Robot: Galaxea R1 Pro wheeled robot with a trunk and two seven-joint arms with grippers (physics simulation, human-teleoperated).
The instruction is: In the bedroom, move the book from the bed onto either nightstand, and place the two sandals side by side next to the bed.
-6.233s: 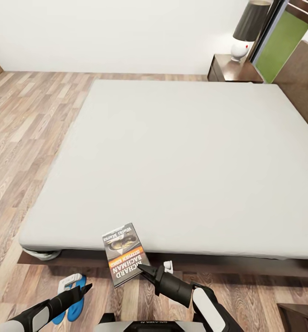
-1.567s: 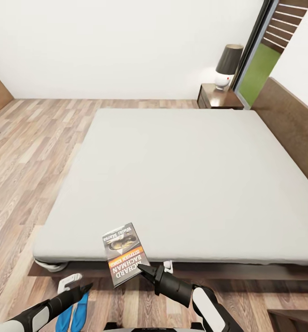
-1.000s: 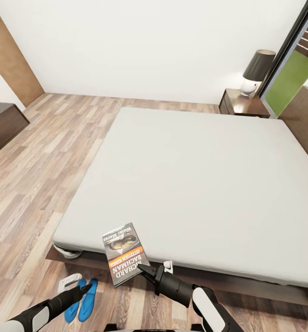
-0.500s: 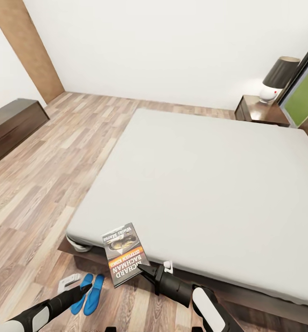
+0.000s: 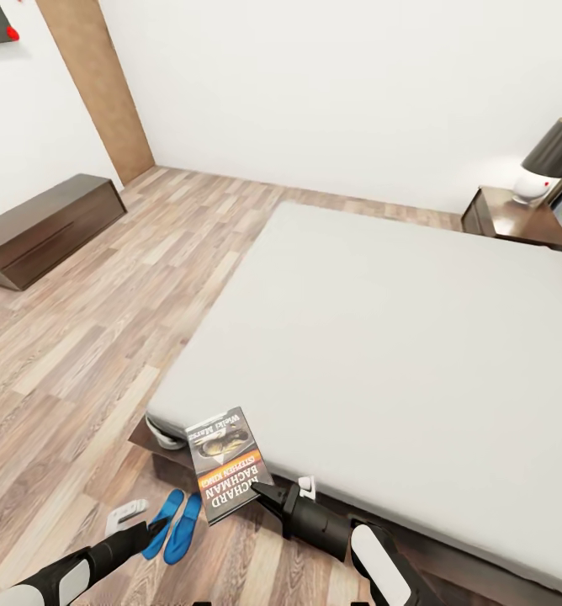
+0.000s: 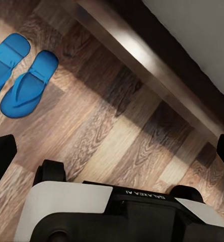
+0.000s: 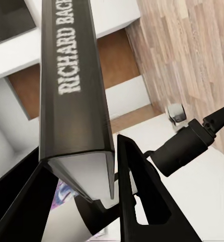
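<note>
Right claw (image 5: 260, 492) pinches the book (image 5: 225, 462) by its lower edge, clear of the bed's (image 5: 399, 337) near corner; since a second ago the view has swung left, the nightstand (image 5: 516, 219) sliding toward the frame's right edge. Left claw (image 5: 151, 528) hangs spread above the paired blue sandals (image 5: 174, 526).

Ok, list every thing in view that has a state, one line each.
book: held off the bed, clamped in the right pincer
left pincer: open, holding nothing
sandals: flat on the floor, side by side, next to the bed
nightstand: lamp on top, no book on it
</note>
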